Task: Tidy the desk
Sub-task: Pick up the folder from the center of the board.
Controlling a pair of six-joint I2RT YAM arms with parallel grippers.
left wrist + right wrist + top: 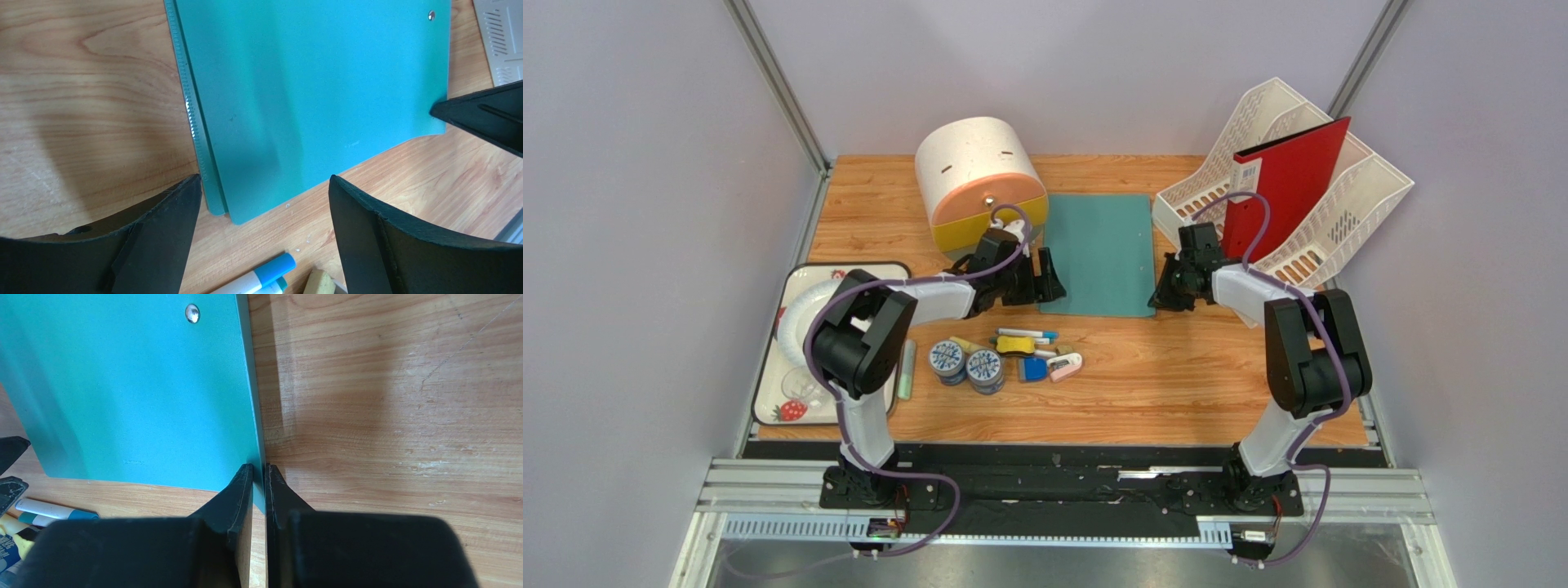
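right gripper [258,468]: clenched on the folder's [135,386] right edge, close to its near right corner; the teal edge runs into the thin slit between the two fingers.
left gripper [264,184]: released, jaws wide apart, above the folder's near left corner; the left finger is over bare wood beside the spine, the right finger over wood just near of the folder's edge.
grippers together: in the top view the left gripper [1032,279] and right gripper [1165,292] flank the folder at its two near corners.
folder [1097,254]: teal, lying on the desk, centre and toward the far side; ridged spine on its left; a metal rivet [192,313] near the right edge.
desk [1210,380]: wood-grain top that carries everything, with metal rails at its edges.
pens [1026,333]: a small loose heap just near of the folder, with a blue-capped marker [255,278] closest to the left gripper.
rolls [967,363]: two round blue-grey ones, touching, left of the pens.
drum [979,184]: cream and orange, far left of the folder.
rack [1369,184]: white, far right corner, tilted, with a red binder [1290,184] standing in it.
tray [775,392]: white, strawberry print, at the left edge.
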